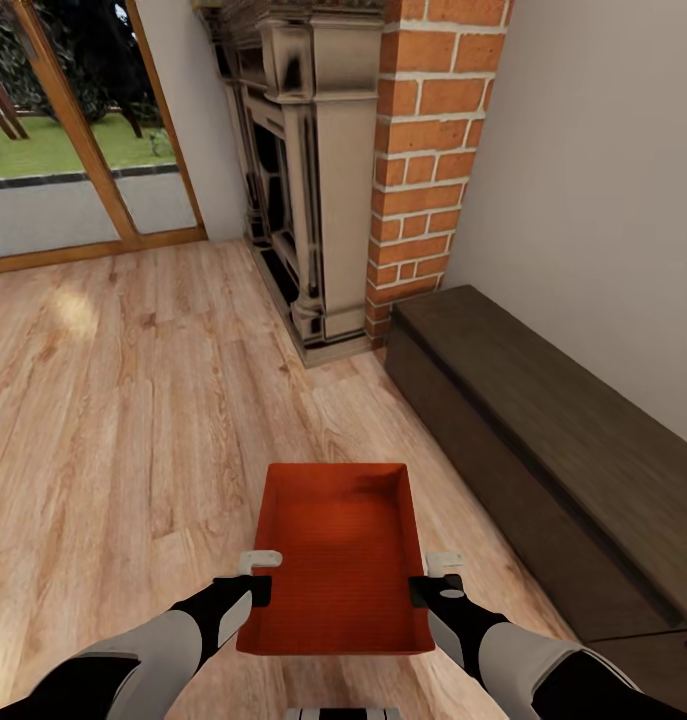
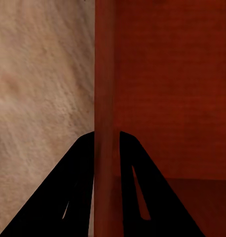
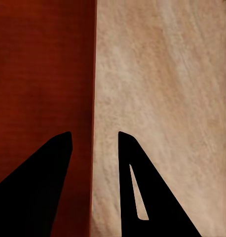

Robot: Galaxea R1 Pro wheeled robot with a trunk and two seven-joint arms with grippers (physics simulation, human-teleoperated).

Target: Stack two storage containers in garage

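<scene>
Here the left pincer point(image 1: 255, 577) is clamping the left wall of the bin point(image 1: 338, 555), its fingers point(image 2: 68, 197) straddling that wall. The bin is hanging level between both arms above the wood floor point(image 1: 123, 420), in front of the fireplace point(image 1: 313, 170). The right pincer point(image 1: 433, 578) is gripping the right wall likewise. A dark bench point(image 1: 553, 440) is lying along the wall at right.

Orange-red container point(image 1: 338, 560); light wood-plank floor point(image 1: 133, 420); red brick fireplace point(image 1: 423, 160); bench point(image 1: 543, 440) seemingly dark brown.
</scene>
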